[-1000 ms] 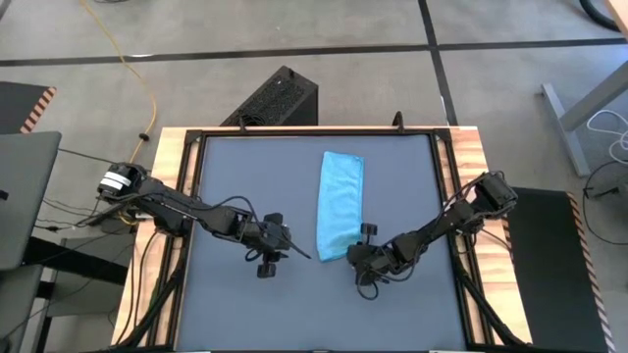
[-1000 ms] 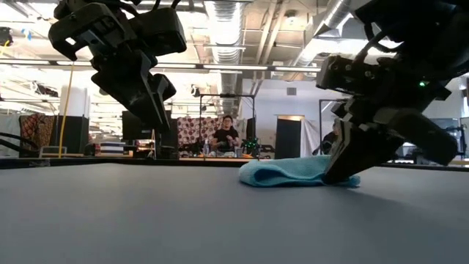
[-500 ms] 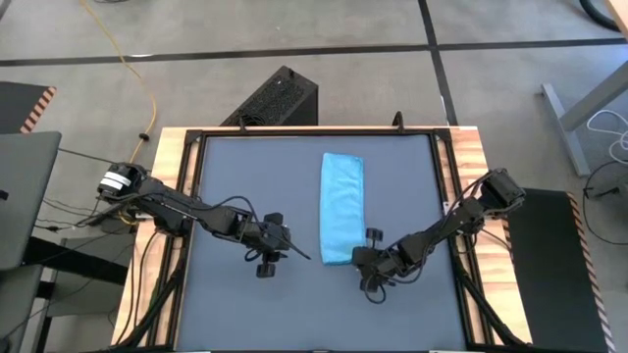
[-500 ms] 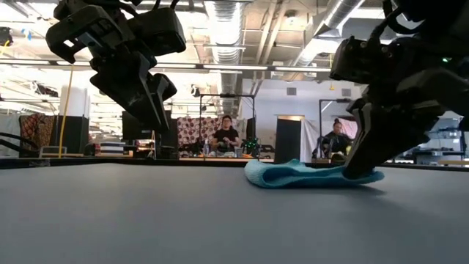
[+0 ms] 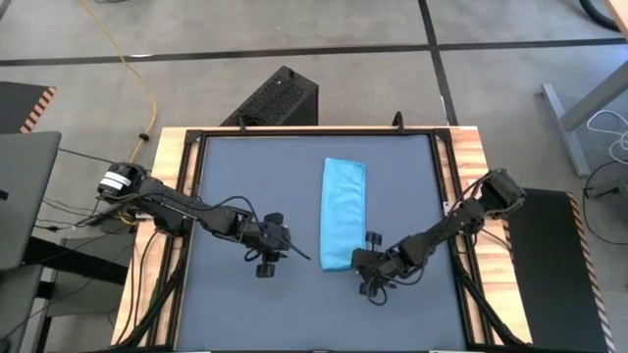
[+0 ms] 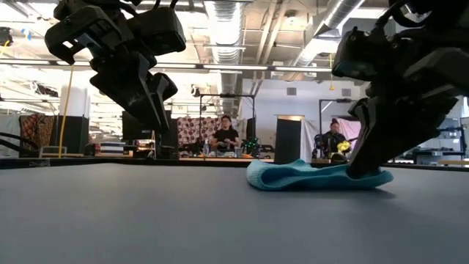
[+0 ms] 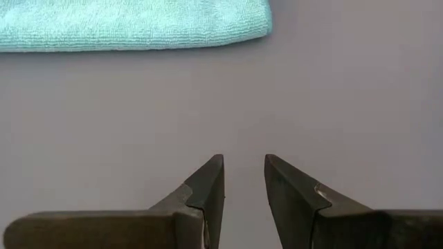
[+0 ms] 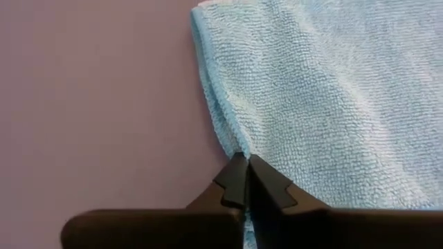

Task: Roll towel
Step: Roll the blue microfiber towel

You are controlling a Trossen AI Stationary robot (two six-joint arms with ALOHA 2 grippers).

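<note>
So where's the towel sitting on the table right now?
In the high view the towel lies as a long folded strip right of the table's middle. The right gripper pinches its near end, and the left gripper hangs beside it, apart.

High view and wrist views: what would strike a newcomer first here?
A sky-blue towel, folded into a long strip, lies right of centre on the dark grey table. The right gripper is pinched shut on the towel's near edge. The left gripper hangs slightly open over bare table left of the towel, touching nothing.
</note>
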